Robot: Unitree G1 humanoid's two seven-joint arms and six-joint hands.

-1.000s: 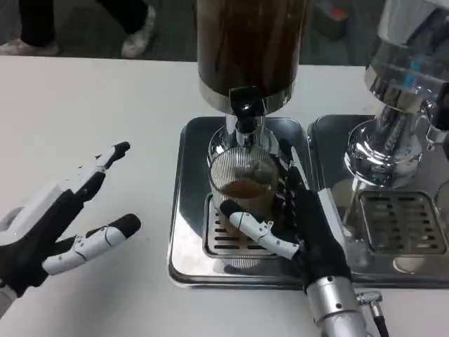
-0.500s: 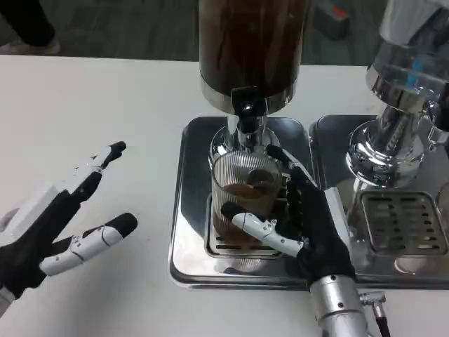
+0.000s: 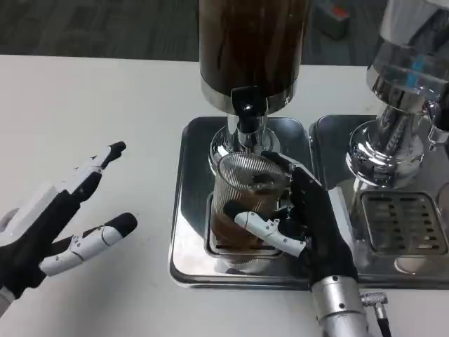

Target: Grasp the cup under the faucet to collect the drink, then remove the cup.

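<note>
At frame centre, the right hand [image 3: 309, 225] grips the ribbed glass cup [image 3: 245, 189], tilted, mouth toward the faucet [image 3: 247, 116]. The left hand [image 3: 52, 217] lies open at lower left.

Second dispenser and tray along the table's right edge.

Chrome second dispenser [image 3: 393, 133] with a clear upper body, standing at the back of a steel tray [image 3: 414, 277] with a slotted grate [image 3: 403, 223], at the right edge of the white table [image 3: 105, 105]. Just beside it, touching or nearly so along the left rim, another steel tray [image 3: 186, 210]. Beyond the table's far edge, dark floor [image 3: 105, 28] with a grey box bearing a red patch [image 3: 333, 17].
</note>
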